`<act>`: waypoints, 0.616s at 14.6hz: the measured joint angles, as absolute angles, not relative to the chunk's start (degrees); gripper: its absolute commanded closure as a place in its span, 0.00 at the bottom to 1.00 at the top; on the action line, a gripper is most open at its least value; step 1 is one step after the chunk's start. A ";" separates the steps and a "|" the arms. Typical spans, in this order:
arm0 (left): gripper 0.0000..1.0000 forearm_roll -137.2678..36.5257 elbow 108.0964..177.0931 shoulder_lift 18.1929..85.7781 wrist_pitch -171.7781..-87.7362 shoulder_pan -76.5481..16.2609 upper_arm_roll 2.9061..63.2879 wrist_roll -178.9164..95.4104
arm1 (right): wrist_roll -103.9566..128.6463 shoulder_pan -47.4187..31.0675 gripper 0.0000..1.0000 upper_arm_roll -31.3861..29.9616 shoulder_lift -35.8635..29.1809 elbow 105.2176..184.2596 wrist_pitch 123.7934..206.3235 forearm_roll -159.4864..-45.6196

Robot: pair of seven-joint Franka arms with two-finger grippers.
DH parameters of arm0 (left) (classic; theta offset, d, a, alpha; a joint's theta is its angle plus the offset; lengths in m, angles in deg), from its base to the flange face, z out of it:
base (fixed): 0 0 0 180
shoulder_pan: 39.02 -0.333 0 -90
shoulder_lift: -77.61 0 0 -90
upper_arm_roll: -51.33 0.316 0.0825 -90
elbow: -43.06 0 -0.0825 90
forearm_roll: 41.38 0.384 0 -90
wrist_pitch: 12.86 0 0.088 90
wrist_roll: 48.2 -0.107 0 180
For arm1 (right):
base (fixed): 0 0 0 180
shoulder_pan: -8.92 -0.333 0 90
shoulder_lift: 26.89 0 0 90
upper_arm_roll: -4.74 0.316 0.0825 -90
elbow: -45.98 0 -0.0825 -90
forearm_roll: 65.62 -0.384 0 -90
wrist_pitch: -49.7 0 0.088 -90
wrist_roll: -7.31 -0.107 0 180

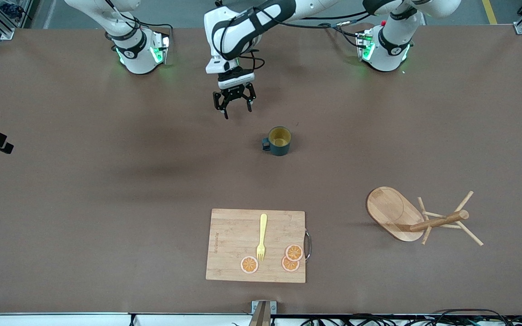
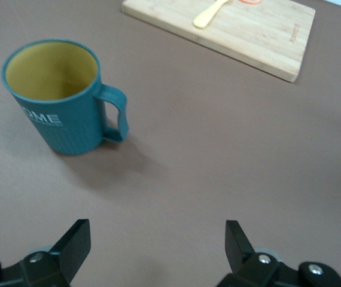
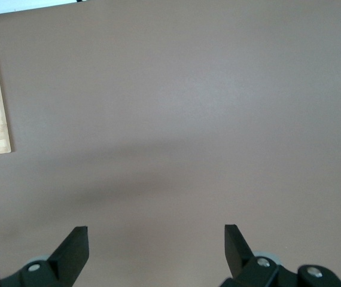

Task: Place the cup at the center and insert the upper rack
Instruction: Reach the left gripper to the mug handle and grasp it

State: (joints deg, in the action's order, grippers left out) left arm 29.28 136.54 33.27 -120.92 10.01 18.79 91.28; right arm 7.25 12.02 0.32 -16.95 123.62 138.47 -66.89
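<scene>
Cutting board [image 1: 234,246] nearest | cup [image 1: 280,141] upright near left tool [image 1: 234,105] | tool wide open, empty

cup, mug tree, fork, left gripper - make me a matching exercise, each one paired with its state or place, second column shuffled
Things:
1. cup
2. mug tree
3. fork
4. left gripper

States or places:
A. standing upright toward the left arm's end of the table
B. open, holding nothing, over bare table
C. upright at the table's middle
D. lying on the cutting board beside orange slices

Pairs: 1-C, 2-A, 3-D, 4-B
</scene>
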 measured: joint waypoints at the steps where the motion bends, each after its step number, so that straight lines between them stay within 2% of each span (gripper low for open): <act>1: 0.01 29.38 136.61 32.96 -119.72 12.27 21.32 91.28 | 7.25 11.62 0.00 -0.03 -16.96 123.63 138.47 -66.89; 3: 0.01 29.41 136.63 32.19 -118.55 17.01 26.60 91.31 | 7.25 11.42 0.00 -0.21 -16.96 123.67 138.49 -66.89; 6: 0.00 29.71 136.58 31.39 -118.14 20.84 30.97 91.36 | 7.25 11.22 0.00 -0.30 -17.20 123.90 138.52 -66.89; 9: 0.00 30.44 136.49 31.19 -117.25 23.81 34.54 91.37 | 7.25 11.05 0.00 -0.39 -20.35 128.73 141.30 -66.89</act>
State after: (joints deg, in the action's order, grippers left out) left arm 30.44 136.49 31.19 -117.25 23.81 34.54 91.37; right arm 7.25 11.05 -0.39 -20.35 128.73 141.30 -66.89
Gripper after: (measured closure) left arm 0.000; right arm 0.000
